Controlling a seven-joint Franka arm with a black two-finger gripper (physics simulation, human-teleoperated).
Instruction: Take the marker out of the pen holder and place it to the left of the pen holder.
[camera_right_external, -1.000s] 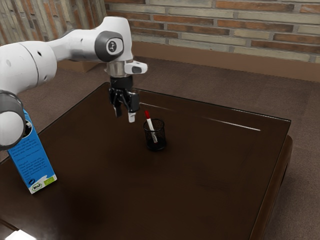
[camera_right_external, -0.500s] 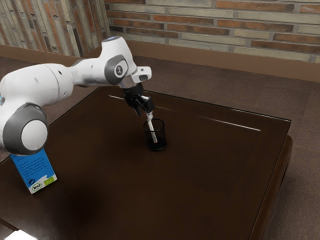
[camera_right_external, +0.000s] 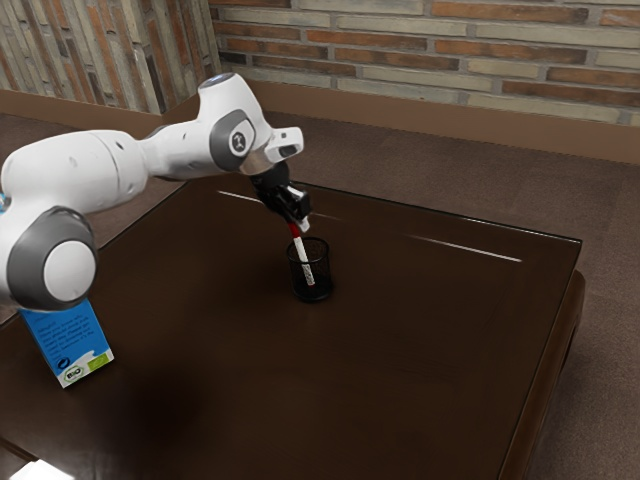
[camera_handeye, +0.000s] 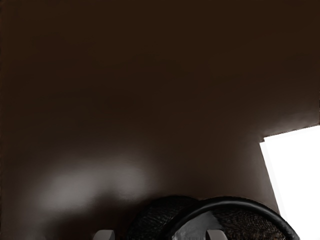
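Exterior view: the marker (camera_right_external: 305, 259) leans inside the pen holder (camera_right_external: 322, 272), and the gripper (camera_right_external: 298, 222) is at its red end. Its jaws stand apart, as far as I can distinguish. Lifting and placing both remain to be done.

My white arm (camera_right_external: 75, 175) comes in from the exterior view's left, one big round joint (camera_right_external: 67, 270) sitting low there, a grey ring about its white cap. Above that joint I reach across toward the exterior view's right, narrowing as I go, to my wrist (camera_right_external: 235, 130), where I bend steeply downward. Beneath it hangs my black gripper (camera_right_external: 299, 222), tilted rather than plumb, its tips aimed down and a little toward the exterior view's right. I hold my claw open: in my wrist view the two pale fingertips (camera_handeye: 104, 235) stand well apart.
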